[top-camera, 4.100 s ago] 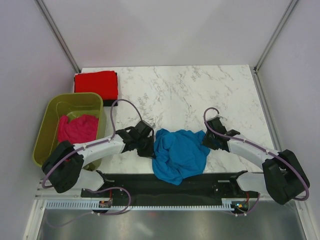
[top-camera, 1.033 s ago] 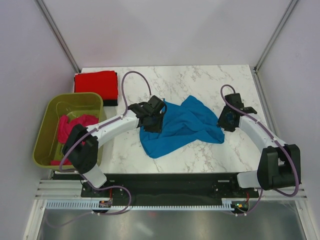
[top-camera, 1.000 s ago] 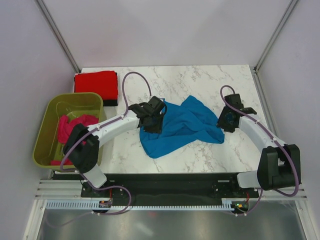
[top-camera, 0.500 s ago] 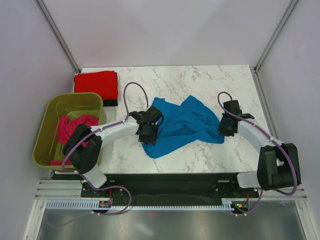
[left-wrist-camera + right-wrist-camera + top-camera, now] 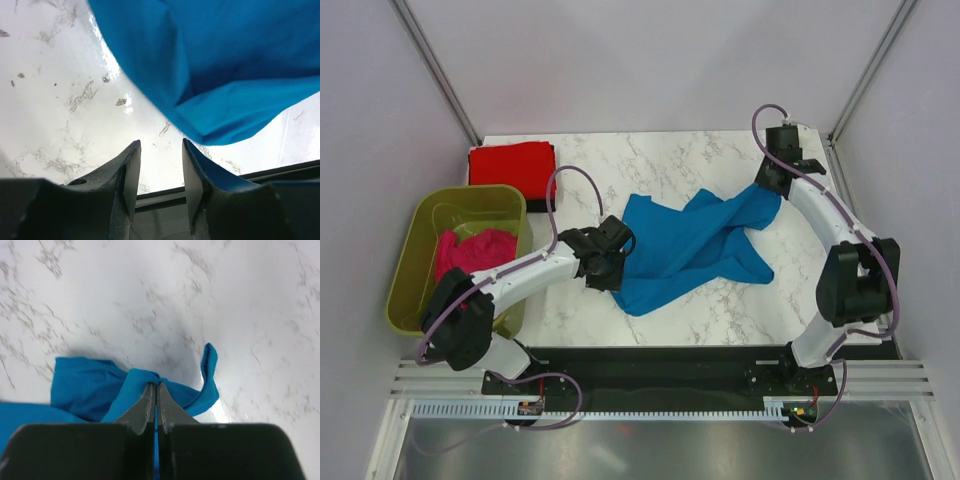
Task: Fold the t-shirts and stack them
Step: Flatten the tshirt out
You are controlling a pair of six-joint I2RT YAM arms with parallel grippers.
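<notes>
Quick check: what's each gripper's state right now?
Left gripper: open, holding nothing.
Right gripper: closed on the blue t-shirt.

Matt cloth t-shirt (image 5: 682, 250) (glossy table (image 5: 670, 165))

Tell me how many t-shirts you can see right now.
3. The blue t-shirt spread centrally, pinched by the right gripper; the red t-shirt folded far left; the pink t-shirt crumpled in the green tub. A dark layer under the red one may be another.
</notes>
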